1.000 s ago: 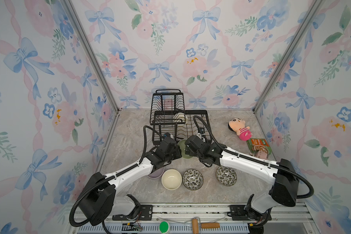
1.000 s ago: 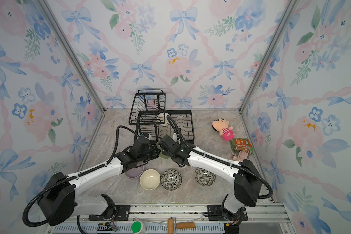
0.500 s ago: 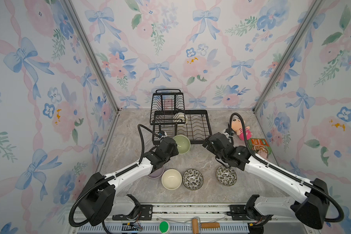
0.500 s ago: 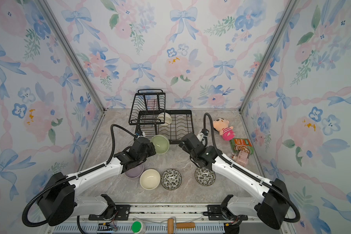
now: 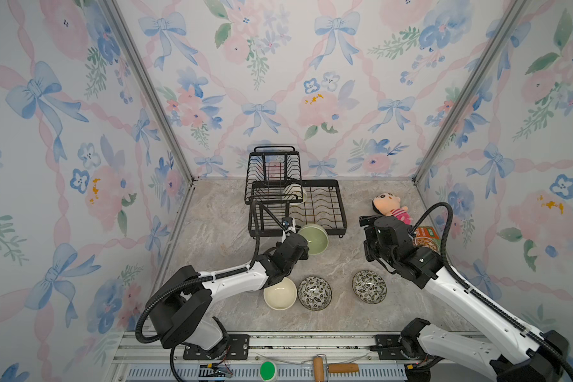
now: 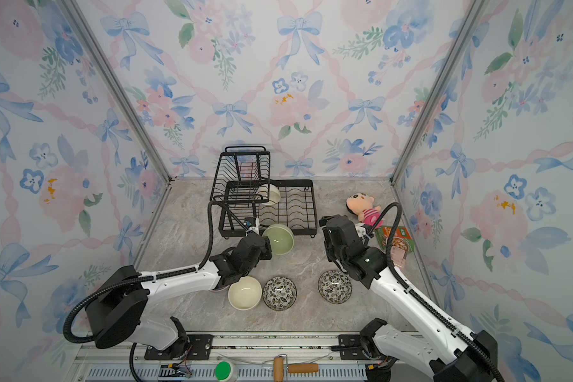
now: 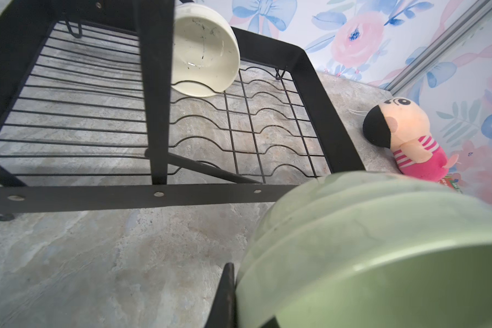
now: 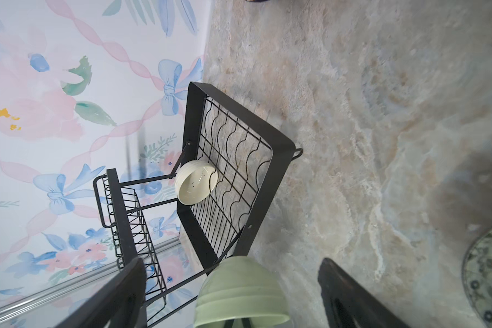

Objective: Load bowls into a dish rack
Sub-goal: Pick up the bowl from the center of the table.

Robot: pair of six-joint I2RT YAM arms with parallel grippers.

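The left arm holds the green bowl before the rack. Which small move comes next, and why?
Probably carry the pale green round bowl, held by the left end effector, forward over the near rim of the black wire dish rack: it hangs outside, and the slots there are free.

Floral, blue-bow wallpaper walls (image 5: 278,82) enclose a grey marbled floor (image 5: 219,238), evenly lit.

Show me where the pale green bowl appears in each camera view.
Top view: pale green bowl at the dish rack's near edge.
Top view: bowl there too, further left.
Left wrist: bowl large, close, before the rack's front rail.
Right wrist: bowl beside the rack's near corner.
Shared landmark: cream bowl standing in the rack.
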